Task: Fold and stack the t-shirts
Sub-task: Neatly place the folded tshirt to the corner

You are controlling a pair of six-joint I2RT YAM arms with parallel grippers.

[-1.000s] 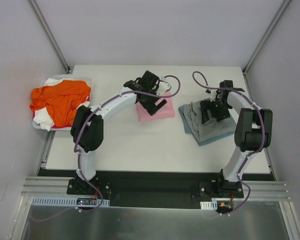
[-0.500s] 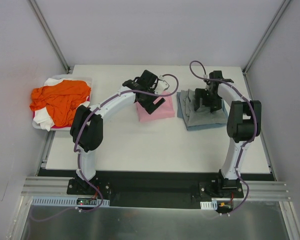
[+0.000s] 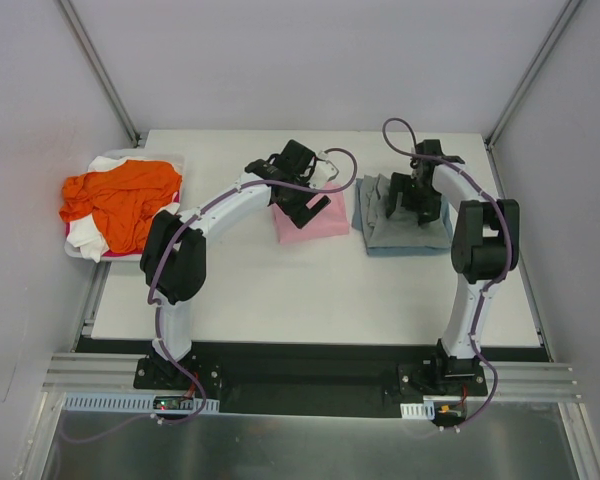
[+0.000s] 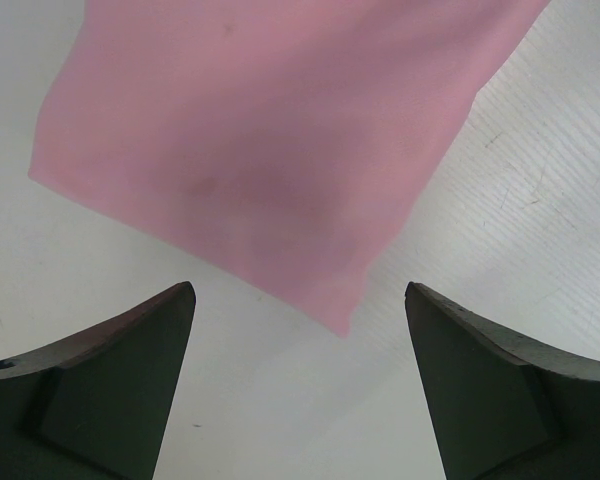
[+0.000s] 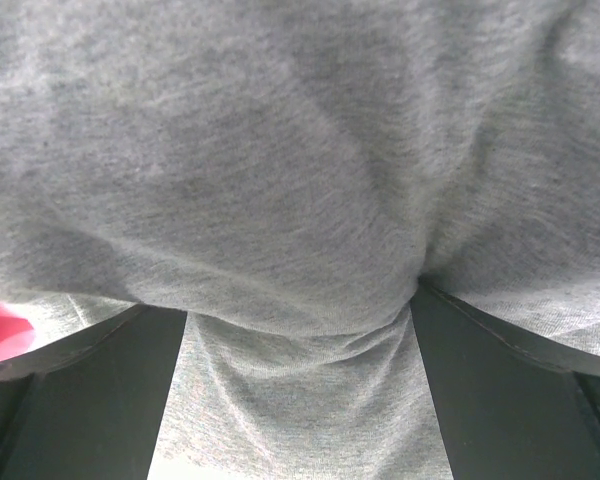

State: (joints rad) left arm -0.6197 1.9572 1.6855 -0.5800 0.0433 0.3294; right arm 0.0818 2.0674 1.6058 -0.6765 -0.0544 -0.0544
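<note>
T-shirts: at least five in view, and the pink t-shirt (image 3: 325,224) serves as the reference.
Pink t-shirt: folded, flat on the table (image 3: 280,300).
Grey t-shirt (image 3: 400,238): folded, stacked on a folded blue t-shirt, just right of the pink t-shirt, not stacked on it.
Orange t-shirt (image 3: 120,195), white t-shirt (image 3: 88,240): crumpled together in a tray (image 3: 177,160) well left of the pink t-shirt.
Left gripper (image 4: 300,300): fingers wide, empty, above the pink t-shirt's corner.
Right gripper (image 5: 300,310): fingers wide, pressed into grey fabric, no pinch.
Progress: judged about half done. Three are folded. At least two folds and the rest of the stacking remain.
</note>
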